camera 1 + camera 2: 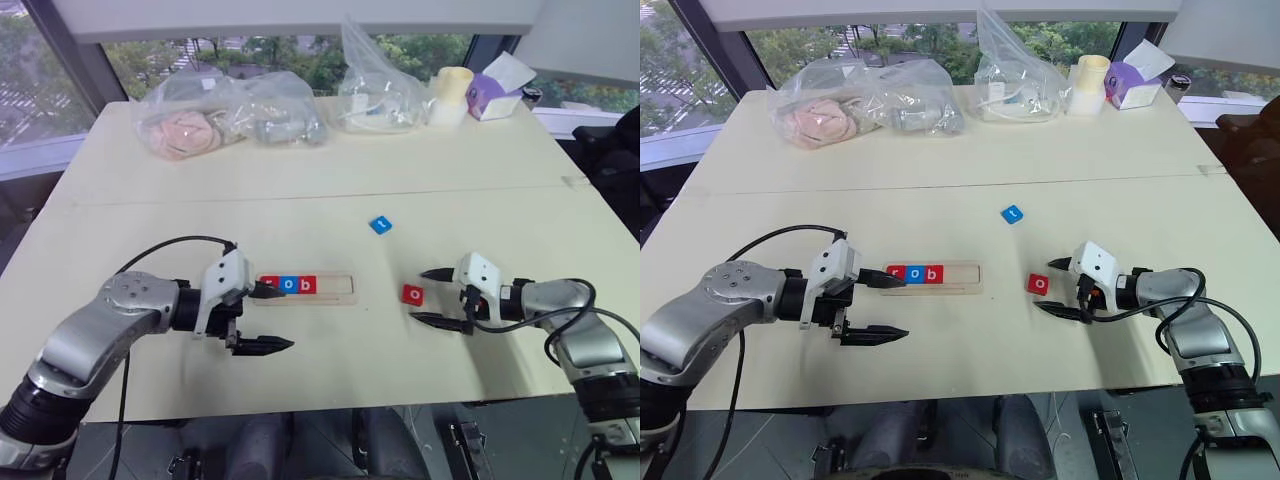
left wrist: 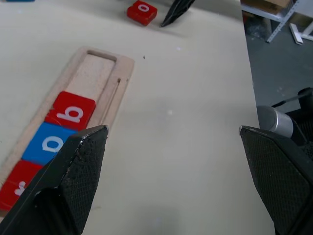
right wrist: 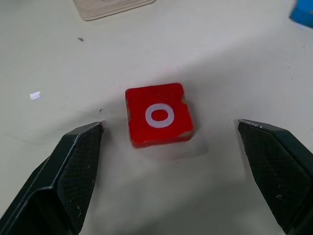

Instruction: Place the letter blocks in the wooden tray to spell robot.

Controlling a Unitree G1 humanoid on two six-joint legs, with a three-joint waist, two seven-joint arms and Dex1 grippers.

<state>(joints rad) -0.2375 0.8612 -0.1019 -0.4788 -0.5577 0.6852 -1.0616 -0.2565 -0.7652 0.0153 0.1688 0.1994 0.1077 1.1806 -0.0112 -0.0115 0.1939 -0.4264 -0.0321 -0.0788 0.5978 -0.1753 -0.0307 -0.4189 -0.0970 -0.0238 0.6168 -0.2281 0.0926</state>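
Note:
The wooden tray (image 1: pixel 335 286) lies at the table's middle with three letter blocks at its left end: a red r (image 1: pixel 270 285), a blue o (image 1: pixel 288 285) and a red b (image 1: pixel 307 284); its right part is bare wood. My left gripper (image 1: pixel 279 318) hovers open just in front of the tray's left end, holding nothing. Right of the tray, a red o block (image 3: pixel 159 115) lies flat on the table. My right gripper (image 1: pixel 420 296) is open, its fingertips to either side of that block without touching it. A blue block (image 1: pixel 380 224) lies farther back.
Along the table's far edge stand clear plastic bags (image 1: pixel 190 120) (image 1: pixel 375 92) with contents, a pale cup stack (image 1: pixel 450 95) and a purple tissue box (image 1: pixel 495 92). A seam (image 1: pixel 300 197) crosses the table. The front edge runs close under both arms.

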